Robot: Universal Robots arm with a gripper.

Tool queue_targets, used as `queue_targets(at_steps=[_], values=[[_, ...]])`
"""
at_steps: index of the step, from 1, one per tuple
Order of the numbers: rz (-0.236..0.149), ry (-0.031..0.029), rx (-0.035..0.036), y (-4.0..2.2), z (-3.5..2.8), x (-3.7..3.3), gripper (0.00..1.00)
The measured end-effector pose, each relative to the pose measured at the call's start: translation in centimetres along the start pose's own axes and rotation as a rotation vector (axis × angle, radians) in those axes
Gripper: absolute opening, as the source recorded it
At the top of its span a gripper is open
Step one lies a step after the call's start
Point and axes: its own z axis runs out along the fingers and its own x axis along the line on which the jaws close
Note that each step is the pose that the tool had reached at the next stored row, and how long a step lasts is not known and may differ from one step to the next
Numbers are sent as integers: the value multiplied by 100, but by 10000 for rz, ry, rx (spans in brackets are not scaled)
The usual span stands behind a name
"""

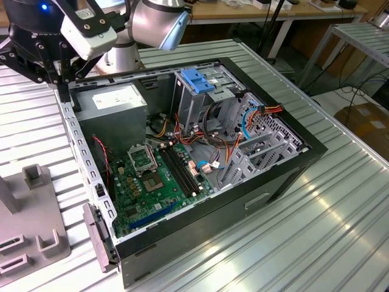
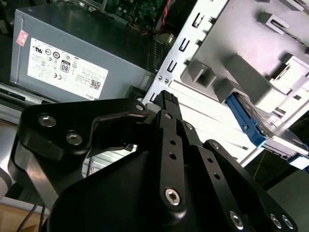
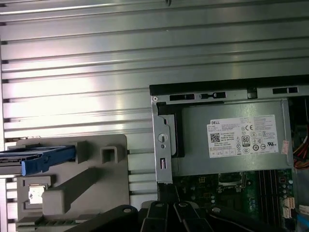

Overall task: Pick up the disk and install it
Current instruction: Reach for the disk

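Blue-railed disk point(image 3: 48, 162) stands on edge in grey holder point(image 3: 91, 188), long axis level.

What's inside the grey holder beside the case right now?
The disk stands in a slot of the grey holder, with its blue rail showing in both wrist views. The part down in the slot is covered by the holder, and its label face is hidden.

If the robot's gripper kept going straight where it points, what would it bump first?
The gripper would probably hit the case's silver metal edge beside the grey power supply box; depth is hard to judge.
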Motion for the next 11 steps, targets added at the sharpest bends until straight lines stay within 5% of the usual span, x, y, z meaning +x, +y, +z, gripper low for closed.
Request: queue_targets(at_steps=[11], values=[[7, 157, 12, -12, 3, 156, 11]])
